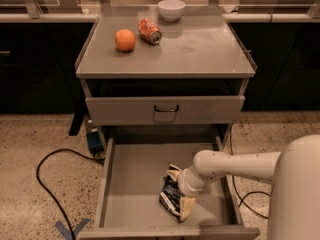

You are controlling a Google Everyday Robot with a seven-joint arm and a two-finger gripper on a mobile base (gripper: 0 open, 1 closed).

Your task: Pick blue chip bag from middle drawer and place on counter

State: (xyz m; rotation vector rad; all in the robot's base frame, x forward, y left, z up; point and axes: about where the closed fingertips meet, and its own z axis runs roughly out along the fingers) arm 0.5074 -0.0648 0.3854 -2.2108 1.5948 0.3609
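The blue chip bag lies crumpled on the floor of the open middle drawer, right of its centre and near the front. My gripper reaches in from the right and is down on the bag. Its pale fingers stand apart, one at the bag's far end and one at its near end, with the bag between them. The bag rests on the drawer floor. The counter is the grey cabinet top above.
On the counter stand an orange, an orange-red soda can on its side and a white bowl. The closed upper drawer front hangs over the back of the open drawer. A black cable lies on the floor at left.
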